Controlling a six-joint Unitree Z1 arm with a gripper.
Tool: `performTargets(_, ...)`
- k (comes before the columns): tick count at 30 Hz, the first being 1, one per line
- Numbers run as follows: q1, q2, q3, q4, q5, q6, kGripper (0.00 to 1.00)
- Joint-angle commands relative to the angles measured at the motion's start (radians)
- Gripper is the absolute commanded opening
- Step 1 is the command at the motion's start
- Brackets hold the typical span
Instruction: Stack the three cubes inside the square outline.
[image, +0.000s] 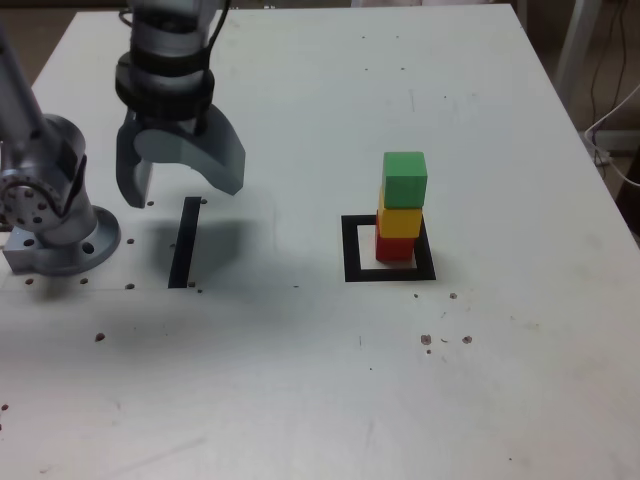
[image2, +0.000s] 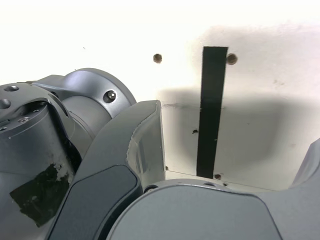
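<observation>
Matte green on top, yellow in the middle, red at the bottom: the three cubes (image: 402, 207) sit in one little tower right of centre in the exterior view. The green cube (image: 405, 178) is turned a touch off from the yellow cube (image: 399, 220) under it, so the edges don't line up perfectly. Much of the red cube's front shows below the yellow. All three look like flat, non-shiny blocks with crisp corners, roughly the same size.

The stack stands inside the square outline (image: 351, 250), a thick black frame with a white centre, sitting toward the frame's upper right part, not dead centre.

Over in the upper left of the exterior view, the gripper (image: 178, 189) hangs above the white table (image: 300, 380), well apart from the tower. Its two grey, smooth, claw-shaped fingers are spread wide with nothing between them. Just under it lies a straight black strip (image: 184, 242), tape-like and flat, with the gripper's soft shadow across it. The wrist view shows the same strip (image2: 210, 112) between the grey fingers, plus small screw holes beside it.

At the left edge of the exterior view is the arm's round metal base (image: 55, 215), brushed grey with bolt holes. The tabletop is dull white with scattered dark specks and scuffs.
</observation>
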Motion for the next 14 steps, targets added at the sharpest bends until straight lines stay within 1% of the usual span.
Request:
performTargets(1, 0.001, -0.01, 0.013, -0.011, -0.008, -0.002, 1.0)
performTargets(8, 0.001, -0.017, 0.053, -0.038, -0.029, 0.0, 1.0)
performTargets(14, 0.001, -0.006, 0.057, -0.055, -0.033, 0.005, 1.0)
